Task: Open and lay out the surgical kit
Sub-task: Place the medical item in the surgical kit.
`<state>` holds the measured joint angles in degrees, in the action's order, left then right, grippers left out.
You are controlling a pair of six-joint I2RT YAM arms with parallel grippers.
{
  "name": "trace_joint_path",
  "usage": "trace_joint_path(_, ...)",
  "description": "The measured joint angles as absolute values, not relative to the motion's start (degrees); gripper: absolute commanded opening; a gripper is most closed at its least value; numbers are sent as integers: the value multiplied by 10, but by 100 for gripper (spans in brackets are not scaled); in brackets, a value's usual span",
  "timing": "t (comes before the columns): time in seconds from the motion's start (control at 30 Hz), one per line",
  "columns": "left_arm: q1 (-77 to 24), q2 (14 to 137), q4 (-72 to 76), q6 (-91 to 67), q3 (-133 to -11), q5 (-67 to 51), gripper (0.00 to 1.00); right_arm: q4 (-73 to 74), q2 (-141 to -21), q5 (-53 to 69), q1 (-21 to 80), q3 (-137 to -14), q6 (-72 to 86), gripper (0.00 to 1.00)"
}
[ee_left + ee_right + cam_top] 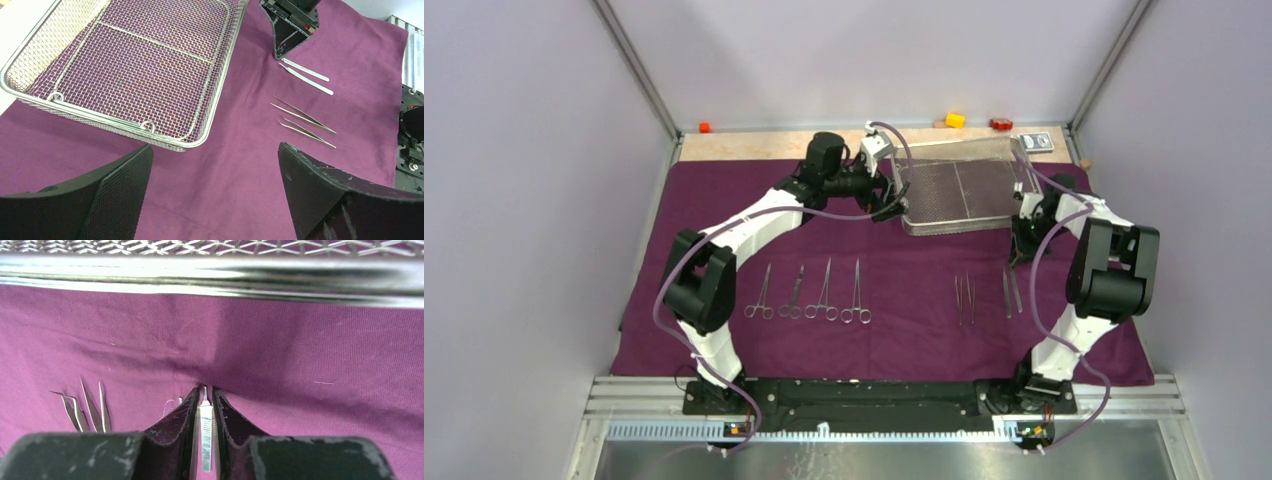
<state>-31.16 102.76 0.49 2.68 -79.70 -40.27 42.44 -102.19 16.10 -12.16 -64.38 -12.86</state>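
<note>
**Kit laid open on the purple cloth (904, 345), an arm at each end of the tray (954, 190)**

Fingers of the right gripper (205, 392) stood almost together, their tips pressed into the cloth. One of a pair of flat steel instruments (1011, 291) lay in the narrow slot between them. The wrist view was too close to show whether they pinched it or only flanked it. The pair lay side by side on the cloth, running from that gripper's tip toward the near edge. The tray's steel rim crossed the frame just beyond the fingertips.

The left gripper (215, 165) had its fingers spread wide with nothing between them. It hung over bare cloth just beside the tray's left end.

The wire-mesh tray sat flat on the far part of the cloth, right of centre, with purple showing through its mesh. To the left of the flat instruments lay two tweezers (965, 298), close together and pointing far. Well apart from them, on the near left, four ring-handled clamps (809, 295) lay in a row, rings toward the near edge.

Beyond the cloth's far edge sat an orange block (705, 127) on the left. A yellow block (955, 120), a red block (1001, 124) and a blue-white card packet (1036, 142) sat on the right.
</note>
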Motion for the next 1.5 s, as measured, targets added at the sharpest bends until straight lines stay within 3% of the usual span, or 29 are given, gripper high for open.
trace_joint_path(0.2, -312, 1027, 6, 22, -797, -405, 99, 422, -1016, 154, -122, -642, -129, 20)
trace_joint_path(0.63, -309, 1004, -1, 43, -789, -374, 99, 437, -895, 162, -113, -679, -128, 55)
trace_joint_path(0.97, -254, 973, -18, 49, -772, -372, 99, 396, -899, 161, -3, -774, -105, 58)
trace_joint_path(1.5, -122, 965, -17, 66, -712, -430, 99, 336, -1190, 175, 103, -983, -127, 57)
